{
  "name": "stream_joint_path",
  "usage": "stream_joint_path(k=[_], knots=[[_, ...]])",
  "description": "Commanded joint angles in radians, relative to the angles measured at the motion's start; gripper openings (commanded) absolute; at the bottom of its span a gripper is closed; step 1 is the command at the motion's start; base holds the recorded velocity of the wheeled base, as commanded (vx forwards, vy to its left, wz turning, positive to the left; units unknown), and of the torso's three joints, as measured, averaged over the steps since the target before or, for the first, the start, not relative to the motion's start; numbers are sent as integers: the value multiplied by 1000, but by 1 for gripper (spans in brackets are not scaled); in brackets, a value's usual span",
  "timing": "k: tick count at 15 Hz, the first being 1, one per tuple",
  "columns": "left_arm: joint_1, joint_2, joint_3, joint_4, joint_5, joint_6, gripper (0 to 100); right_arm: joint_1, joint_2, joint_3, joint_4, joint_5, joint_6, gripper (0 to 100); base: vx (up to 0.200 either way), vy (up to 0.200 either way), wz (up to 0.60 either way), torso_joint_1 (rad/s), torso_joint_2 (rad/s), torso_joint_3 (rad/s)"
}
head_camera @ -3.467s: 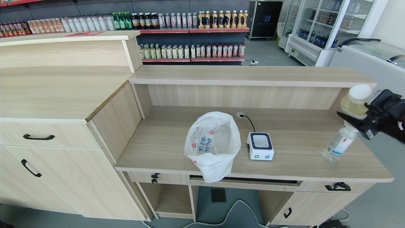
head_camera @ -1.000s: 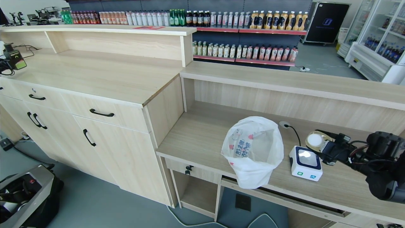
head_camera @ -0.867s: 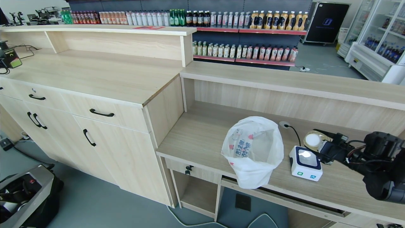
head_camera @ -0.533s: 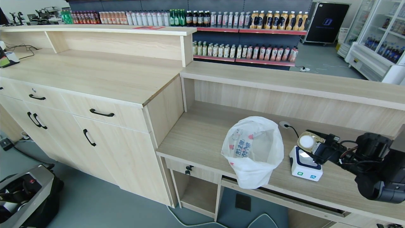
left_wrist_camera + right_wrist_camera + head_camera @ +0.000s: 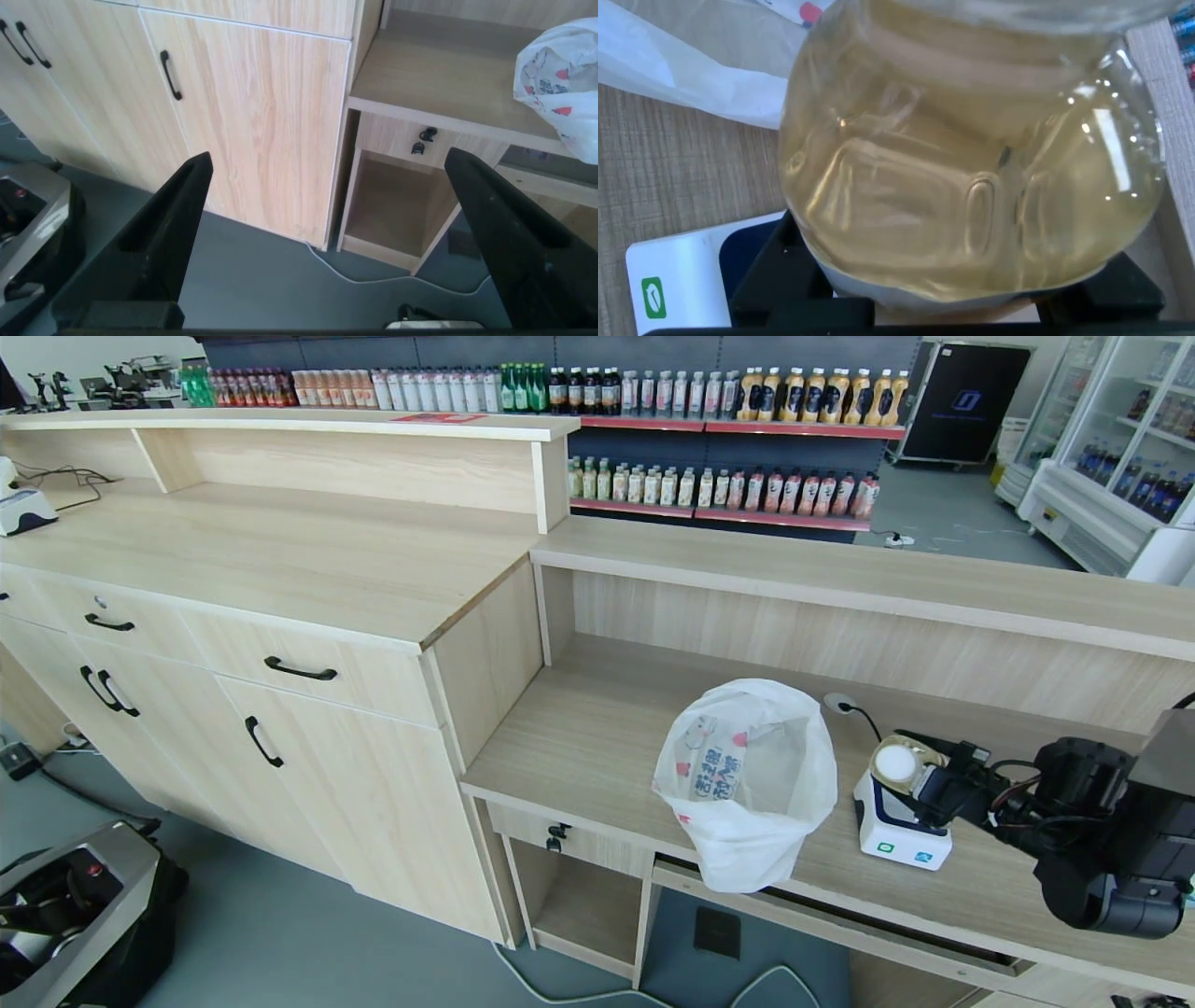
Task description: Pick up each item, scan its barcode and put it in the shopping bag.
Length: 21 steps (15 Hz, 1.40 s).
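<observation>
over the last second the right end effector [image 5: 924, 771] slides the bottle [image 5: 896, 763] sideways toward the robot's left, from a spot just behind and beside the scanner [image 5: 892, 838] to a place right above its dark window. a second ago the window shows bare and lit; now the bottle's white cap and pale yellow body hide most of it. the head camera holds steady through that second, so this is a real move of the arm. the far older picture comes from a different camera angle and only shows the same bottle held up at the right end of the desk [image 5: 597, 737].

the right end effector is clamped on the bottle, its fingers around the lower part. in the right wrist view the bottle [image 5: 971, 187] hangs close over the scanner [image 5: 682, 271], with the edge of the shopping bag [image 5: 682, 56] just beyond. i cannot tell whether the bottle touches the scanner, nor where its barcode faces.

the left end effector [image 5: 327, 243] is held up beside the cabinets with its fingers wide apart, holding nothing.

so the pick-up looks done and the scan step is in hand. the shopping bag [image 5: 747, 775] stands open just beside the scanner, so a short carry further left is likely all that is left for this item.
</observation>
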Motion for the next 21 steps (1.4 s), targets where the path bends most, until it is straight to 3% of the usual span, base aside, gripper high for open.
stream_joint_path(k=[1,19,21], knots=[[0,0,0,0,0,0,100,0,12,-9,-1,0,0,0,0,0,0,0,0,0],[0,0,0,0,0,0,100,10,41,-55,-1,-1,31,0,0,0,0,0,0,0],[0,0,0,0,-1,0,100,10,6,-55,4,-1,80,0,0,0,0,0,0,0]])
